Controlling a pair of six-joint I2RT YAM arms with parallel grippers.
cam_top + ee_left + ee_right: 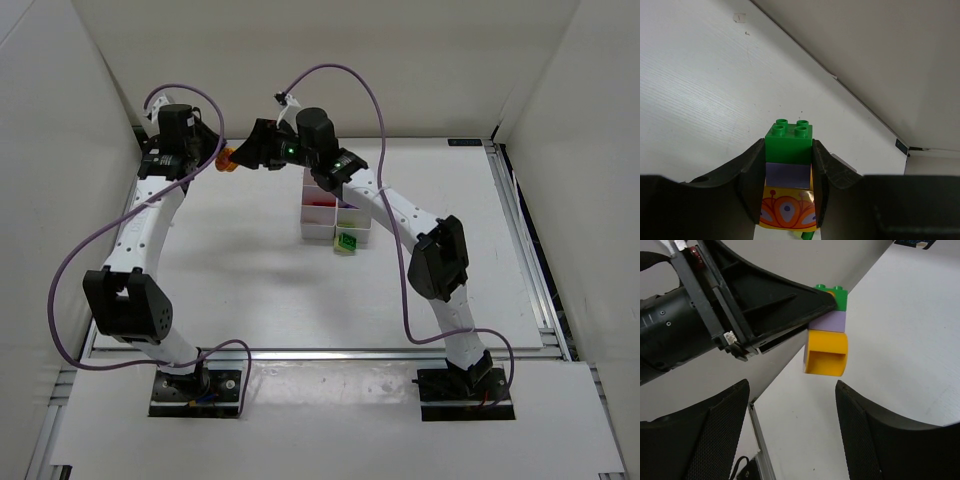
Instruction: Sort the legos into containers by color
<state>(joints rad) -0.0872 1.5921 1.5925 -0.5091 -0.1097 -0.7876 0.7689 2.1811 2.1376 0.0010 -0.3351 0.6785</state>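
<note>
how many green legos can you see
2. The held green brick tops a stack clamped in the left hand. The loose green brick sits at the near right corner of the containers. More may hide under the right arm.

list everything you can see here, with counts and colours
stack: 1, green on purple on orange-yellow legos, held off the table in the left gripper
green lego: 1, on the table at the containers' near edge
red lego: 1 seen, inside a container cell
containers: 1 white grid, mid-table, partly hidden by the right arm
table: 1, white
cables: 2, purple, one per arm
left gripper: shut on the stack
right gripper: open, facing the stack, not touching it
</note>
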